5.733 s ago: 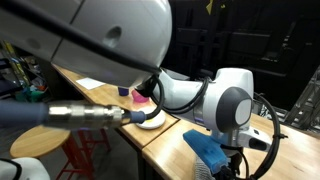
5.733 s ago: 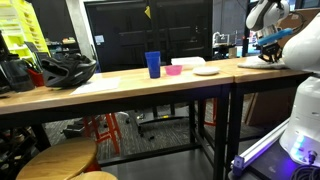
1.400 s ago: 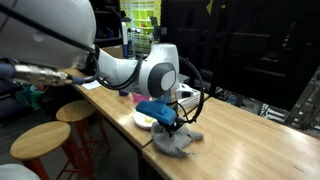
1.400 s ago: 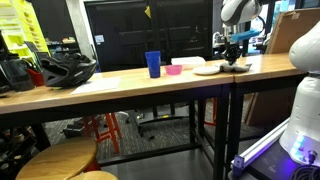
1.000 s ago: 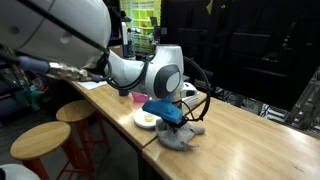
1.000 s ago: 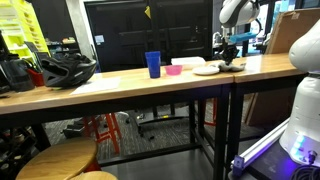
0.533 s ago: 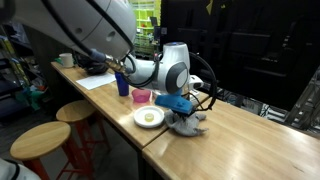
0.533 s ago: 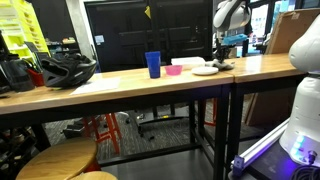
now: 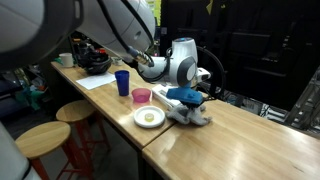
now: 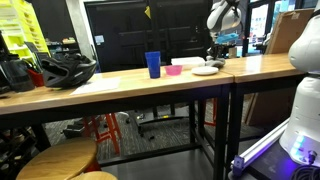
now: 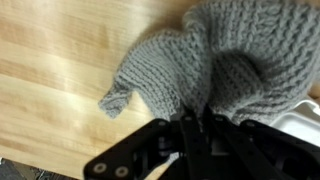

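My gripper (image 9: 188, 104) is shut on a grey knitted cloth (image 9: 193, 116) and drags it along the wooden table (image 9: 240, 140). In the wrist view the cloth (image 11: 215, 60) bunches up between the closed black fingers (image 11: 198, 128), with a loose corner trailing to the left. The cloth lies just beside a white plate (image 9: 149, 117) with something yellow on it. In an exterior view the gripper (image 10: 219, 48) hangs beside the plate (image 10: 206, 70) at the table's far end.
A pink bowl (image 9: 141, 96) and a blue cup (image 9: 122, 83) stand beside the plate; both show in an exterior view (image 10: 153, 64). A black helmet (image 10: 65, 70) and paper lie further along. Wooden stools (image 9: 43, 140) stand by the table's edge.
The arm has carried the grey cloth along the table, away from the front edge and up beside the plate, toward the back of the table.
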You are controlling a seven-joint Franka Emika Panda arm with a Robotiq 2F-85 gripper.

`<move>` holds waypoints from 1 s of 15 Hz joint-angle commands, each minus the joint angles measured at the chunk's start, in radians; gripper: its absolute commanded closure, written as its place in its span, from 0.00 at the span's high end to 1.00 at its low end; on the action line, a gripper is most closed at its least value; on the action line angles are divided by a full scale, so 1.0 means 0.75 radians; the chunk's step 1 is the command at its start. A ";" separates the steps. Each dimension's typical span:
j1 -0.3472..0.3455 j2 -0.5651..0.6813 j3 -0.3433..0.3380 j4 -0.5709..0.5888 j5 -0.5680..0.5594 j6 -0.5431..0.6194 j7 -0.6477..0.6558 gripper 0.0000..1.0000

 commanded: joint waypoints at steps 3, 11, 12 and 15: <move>-0.015 0.001 -0.054 0.043 -0.072 -0.033 0.068 0.02; -0.176 -0.068 -0.221 0.063 -0.313 -0.086 0.218 0.02; -0.199 -0.072 -0.246 0.068 -0.310 -0.083 0.167 0.02; -0.213 -0.044 -0.261 0.076 -0.288 -0.050 0.156 0.09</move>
